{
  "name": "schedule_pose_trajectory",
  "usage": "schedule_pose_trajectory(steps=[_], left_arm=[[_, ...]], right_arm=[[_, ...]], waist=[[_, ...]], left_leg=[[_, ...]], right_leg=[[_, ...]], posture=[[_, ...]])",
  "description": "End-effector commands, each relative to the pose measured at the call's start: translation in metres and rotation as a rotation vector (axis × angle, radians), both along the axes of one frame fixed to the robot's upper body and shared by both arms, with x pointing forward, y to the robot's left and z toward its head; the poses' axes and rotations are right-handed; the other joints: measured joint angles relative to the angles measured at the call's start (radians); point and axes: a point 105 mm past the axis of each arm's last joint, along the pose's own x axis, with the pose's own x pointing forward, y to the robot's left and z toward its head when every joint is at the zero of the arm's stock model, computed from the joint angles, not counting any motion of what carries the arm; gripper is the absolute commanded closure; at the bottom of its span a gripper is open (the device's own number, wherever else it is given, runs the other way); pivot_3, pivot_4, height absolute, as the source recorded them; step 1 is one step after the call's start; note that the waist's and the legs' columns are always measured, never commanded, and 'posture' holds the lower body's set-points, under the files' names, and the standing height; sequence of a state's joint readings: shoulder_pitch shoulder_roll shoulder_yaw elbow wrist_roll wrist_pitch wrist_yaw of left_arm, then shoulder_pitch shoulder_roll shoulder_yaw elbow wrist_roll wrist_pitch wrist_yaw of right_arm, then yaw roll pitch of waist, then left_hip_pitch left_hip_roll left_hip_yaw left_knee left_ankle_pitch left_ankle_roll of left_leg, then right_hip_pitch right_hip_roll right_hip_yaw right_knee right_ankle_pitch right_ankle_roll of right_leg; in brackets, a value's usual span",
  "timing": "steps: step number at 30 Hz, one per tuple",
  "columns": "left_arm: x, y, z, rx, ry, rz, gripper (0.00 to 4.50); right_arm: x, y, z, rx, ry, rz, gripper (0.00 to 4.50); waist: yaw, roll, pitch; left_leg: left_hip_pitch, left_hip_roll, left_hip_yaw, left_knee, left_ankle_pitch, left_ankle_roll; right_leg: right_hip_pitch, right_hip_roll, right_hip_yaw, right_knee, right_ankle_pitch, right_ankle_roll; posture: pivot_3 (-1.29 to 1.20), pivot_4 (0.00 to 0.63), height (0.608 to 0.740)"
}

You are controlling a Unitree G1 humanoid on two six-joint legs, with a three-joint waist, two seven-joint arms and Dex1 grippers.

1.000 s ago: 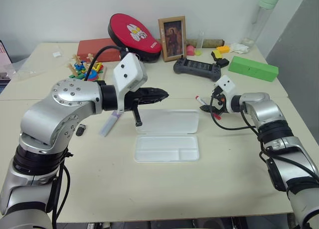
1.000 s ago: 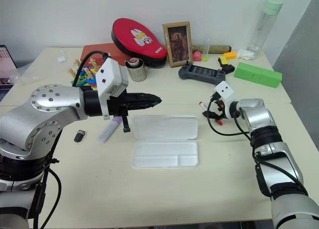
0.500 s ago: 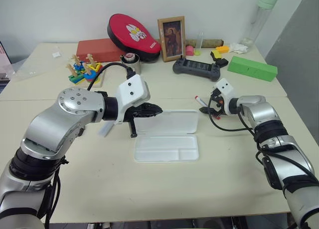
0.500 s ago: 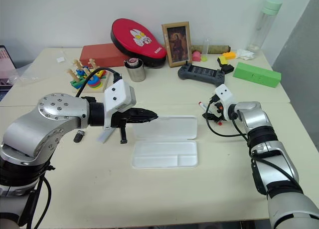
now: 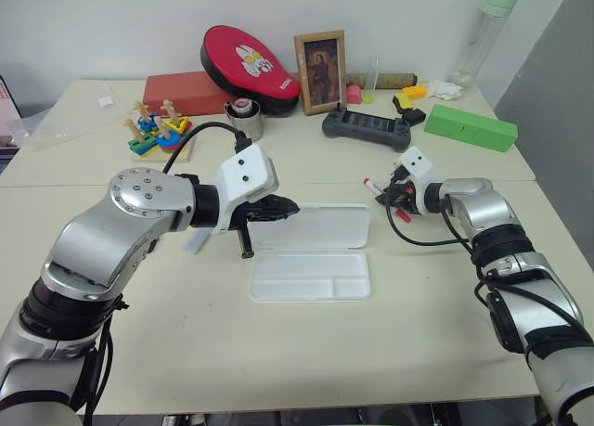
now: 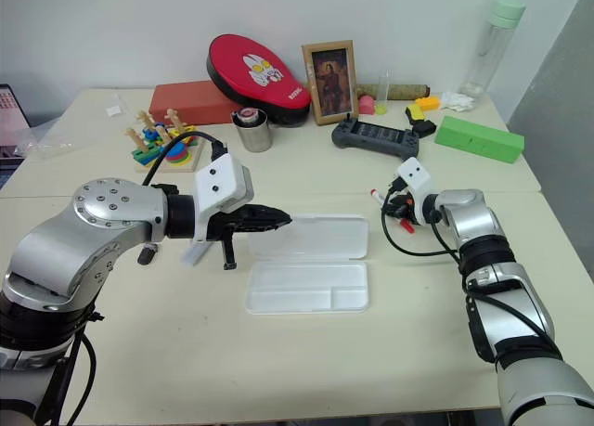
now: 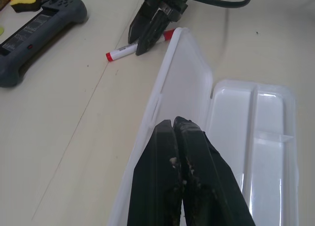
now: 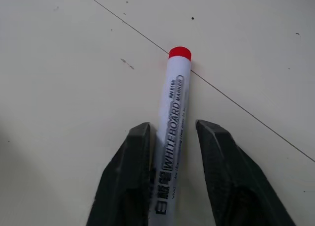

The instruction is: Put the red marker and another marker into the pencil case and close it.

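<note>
I have the right gripper (image 8: pixel 170 172) low on the table (image 5: pixel 306 352), its two fingers (image 8: pixel 125 186) set either side of the red marker (image 8: pixel 173 117). One finger touches the barrel; the other stands a sliver off it, so I cannot tell whether this is a firm pinch yet. The marker lies flat, its red end pointing away from the gripper along the fingers' line, right over a seam in the tabletop.

From the head camera the marker (image 5: pixel 376 187) sits at about 2 o'clock from the case (image 5: pixel 311 250), just off the open lid's far right corner and near it, not touching as far as I can see.

The case lies open in the middle of the table, lid flat on the far side, divided tray toward me, nothing in it.

My left gripper (image 7: pixel 184 137) has its fingers pressed together with nothing between them, and it hangs over the lid's left end, pointing along the lid.

The lavender marker (image 6: pixel 195 251) is at about 9 o'clock from the case, on the table under my left forearm, mostly hidden by it.
</note>
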State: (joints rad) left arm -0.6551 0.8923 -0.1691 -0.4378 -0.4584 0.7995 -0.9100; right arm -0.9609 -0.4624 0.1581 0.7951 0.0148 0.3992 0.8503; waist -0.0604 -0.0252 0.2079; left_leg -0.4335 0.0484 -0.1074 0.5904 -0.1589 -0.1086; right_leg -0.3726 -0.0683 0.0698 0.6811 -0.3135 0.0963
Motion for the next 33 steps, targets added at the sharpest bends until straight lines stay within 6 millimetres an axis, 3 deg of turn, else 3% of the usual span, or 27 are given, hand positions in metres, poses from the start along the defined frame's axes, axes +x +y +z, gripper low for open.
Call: schedule_pose_trajectory(steps=[1, 9, 18, 23, 27, 30, 33], left_arm=[[-0.002, -0.002, 0.013, -0.015, -0.065, -0.007, 4.4], [-0.002, -0.002, 0.015, -0.034, -0.078, -0.002, 4.4], [0.0, 0.008, 0.024, -0.076, -0.117, 0.06, 4.4], [0.0, 0.017, 0.023, -0.08, -0.118, 0.094, 4.4], [0.002, 0.019, 0.022, -0.081, -0.118, 0.106, 4.4], [0.004, 0.019, 0.024, -0.082, -0.123, 0.105, 4.4], [0.005, 0.02, 0.028, -0.084, -0.137, 0.105, 4.4]], right_arm=[[0.0, -0.003, 0.012, -0.028, -0.057, 0.027, 4.08], [-0.01, -0.005, 0.015, -0.073, -0.085, 0.083, 4.23], [-0.04, -0.01, 0.08, -0.139, -0.269, 0.215, 4.23], [-0.079, 0.011, 0.108, -0.118, -0.32, 0.41, 4.23], [-0.103, 0.023, 0.114, -0.122, -0.324, 0.543, 4.23], [-0.132, 0.039, 0.12, -0.087, -0.316, 0.72, 4.23], [-0.144, 0.054, 0.114, -0.074, -0.302, 0.795, 4.23]], waist=[[0.0, 0.0, 0.0], [0.0, 0.0, 0.0], [0.002, 0.0, 0.0], [0.001, 0.001, 0.0], [0.004, 0.001, 0.0], [0.004, 0.001, 0.0], [0.004, 0.001, 0.0]], left_leg=[[0.0, 0.0, 0.0, 0.0, 0.0, 0.0], [0.0, 0.0, 0.0, 0.0, 0.0, 0.0], [0.0, 0.0, 0.0, 0.0, 0.0, 0.0], [0.0, 0.0, 0.0, 0.0, 0.0, 0.0], [0.0, 0.0, 0.0, 0.001, 0.0, 0.0], [0.0, 0.0, 0.0, 0.002, 0.0, 0.0], [0.0, 0.0, 0.0, 0.002, 0.0, 0.0]], right_leg=[[0.0, 0.0, 0.0, 0.0, 0.0, 0.0], [0.0, 0.0, 0.0, 0.0, 0.0, 0.0], [0.0, 0.0, 0.0, 0.0, 0.0, 0.0], [0.0, 0.0, 0.0, 0.0, 0.0, 0.0], [0.0, 0.0, 0.0, 0.0, 0.0, 0.0], [0.001, 0.0, 0.0, 0.0, 0.0, 0.0], [0.001, 0.0, 0.0, 0.0, 0.0, 0.0]], posture=[[0.0, 0.15, 0.74], [0.0, 0.15, 0.74], [0.0, 0.15, 0.74], [0.0, 0.15, 0.74], [0.0, 0.15, 0.74], [0.0, 0.15, 0.74], [0.0, 0.15, 0.74]])
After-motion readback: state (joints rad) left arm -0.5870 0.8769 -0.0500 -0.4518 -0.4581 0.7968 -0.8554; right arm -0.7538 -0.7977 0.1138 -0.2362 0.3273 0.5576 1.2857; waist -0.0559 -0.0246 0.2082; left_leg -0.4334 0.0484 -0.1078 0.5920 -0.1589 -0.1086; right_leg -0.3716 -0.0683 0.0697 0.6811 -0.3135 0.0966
